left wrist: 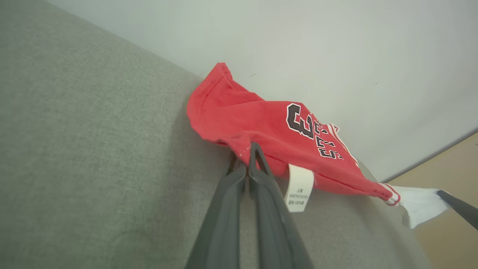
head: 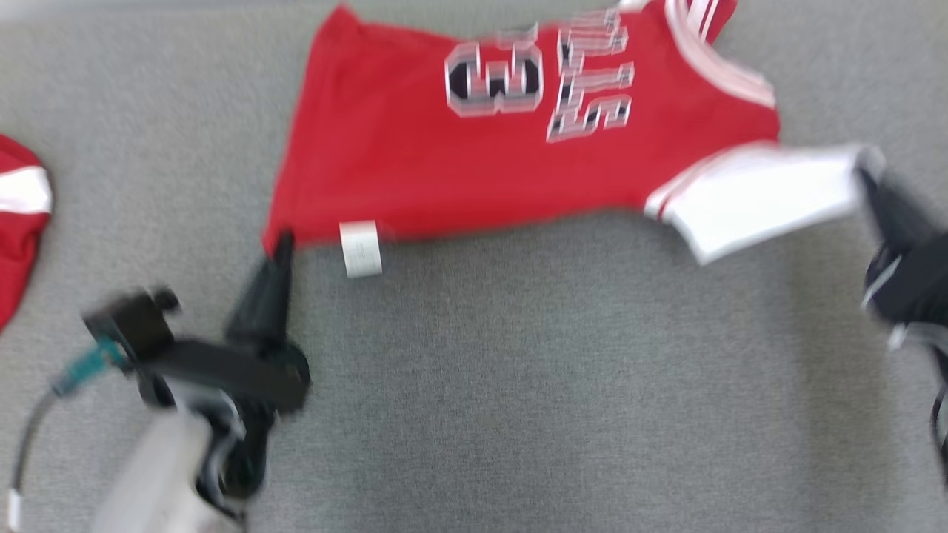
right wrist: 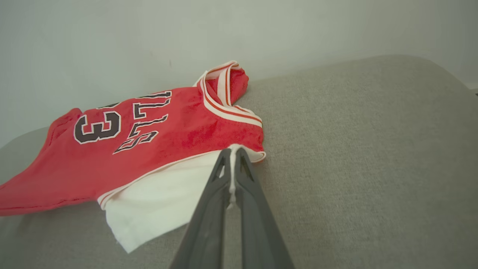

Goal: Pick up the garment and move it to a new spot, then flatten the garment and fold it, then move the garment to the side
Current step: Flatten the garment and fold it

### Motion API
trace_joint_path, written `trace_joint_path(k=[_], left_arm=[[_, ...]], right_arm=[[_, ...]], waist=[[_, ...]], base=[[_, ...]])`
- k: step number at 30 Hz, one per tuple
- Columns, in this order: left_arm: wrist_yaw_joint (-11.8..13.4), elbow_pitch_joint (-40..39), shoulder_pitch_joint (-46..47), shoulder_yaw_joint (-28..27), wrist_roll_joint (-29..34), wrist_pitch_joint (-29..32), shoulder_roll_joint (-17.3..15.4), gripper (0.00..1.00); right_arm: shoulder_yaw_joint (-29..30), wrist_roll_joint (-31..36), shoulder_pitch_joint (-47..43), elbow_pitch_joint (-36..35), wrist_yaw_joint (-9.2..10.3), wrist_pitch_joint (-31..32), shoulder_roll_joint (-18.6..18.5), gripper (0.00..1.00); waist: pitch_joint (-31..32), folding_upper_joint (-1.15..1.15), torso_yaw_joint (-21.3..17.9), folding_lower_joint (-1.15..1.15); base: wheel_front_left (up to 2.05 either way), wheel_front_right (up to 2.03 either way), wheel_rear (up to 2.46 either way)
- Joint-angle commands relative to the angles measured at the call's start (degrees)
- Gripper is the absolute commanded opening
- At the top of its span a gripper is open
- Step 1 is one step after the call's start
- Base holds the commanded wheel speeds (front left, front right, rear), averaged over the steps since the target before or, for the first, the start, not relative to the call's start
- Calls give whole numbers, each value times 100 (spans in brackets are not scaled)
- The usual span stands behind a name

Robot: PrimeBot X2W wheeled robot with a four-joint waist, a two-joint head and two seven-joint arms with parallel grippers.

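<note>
The garment (head: 459, 170), a red jersey with a white sleeve (head: 755, 196) and dark lettering, lies spread across the far part of the grey cloth-covered surface (head: 518, 385), close to the wall seen in the wrist views. It is stretched sideways between the two hands. The left hand (head: 284, 244) is closed on the near hem corner, just beside the white label (head: 361, 249); the left wrist view shows its fingers pinched together with red cloth bunched at their tips. The right hand (head: 866, 174) is clamped on the outer edge of the white sleeve, and in the right wrist view a strip of white cloth runs between the closed fingers.

By my reading the task is in its early part: the jersey is gripped at two points and pulled out wide, so this is either the carry to a new spot or the start of flattening, and I cannot tell which. It is open in one layer with no fold made, so folding and moving it aside both remain.

Count: one jersey in the grip, one label, two hands, and one more red-and-white cloth (head: 18, 215) at the left edge of the head view, well apart
</note>
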State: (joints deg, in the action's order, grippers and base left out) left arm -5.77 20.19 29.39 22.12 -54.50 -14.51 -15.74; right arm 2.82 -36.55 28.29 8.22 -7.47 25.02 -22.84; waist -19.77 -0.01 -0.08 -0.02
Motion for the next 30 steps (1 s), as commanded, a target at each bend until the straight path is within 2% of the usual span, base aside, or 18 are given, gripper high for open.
trace_joint_path(k=[1, 8, 17, 26, 30], left_arm=[[10, 22, -145, 16, -18, -15, 11, 0], [135, 50, -1078, 107, -84, -44, 232, 0], [310, -202, -2148, -209, -280, -70, 388, 0], [599, -432, -2878, -537, -93, -74, 518, 0], [646, -440, -3055, -594, 26, -74, 557, 0]], right_arm=[[72, 99, -171, -56, -6, 60, 69, 0], [790, 778, -1517, -718, -6, 1168, 906, 0], [1495, 1062, -2781, -1603, -6, 1900, 1730, 0], [1888, 1295, -3366, -1758, -5, 1868, 1976, 0], [1908, 1073, -3491, -1515, -5, 1699, 1992, 0]], waist=[[342, 1, -13, 2], [830, 1, 37, 2], [1351, 1, 65, 2], [1584, 1, 59, 2], [1653, 1, 83, 2]], base=[[0, 0, 0], [0, 0, 0], [0, 0, 0], [0, 0, 0], [0, 0, 0]])
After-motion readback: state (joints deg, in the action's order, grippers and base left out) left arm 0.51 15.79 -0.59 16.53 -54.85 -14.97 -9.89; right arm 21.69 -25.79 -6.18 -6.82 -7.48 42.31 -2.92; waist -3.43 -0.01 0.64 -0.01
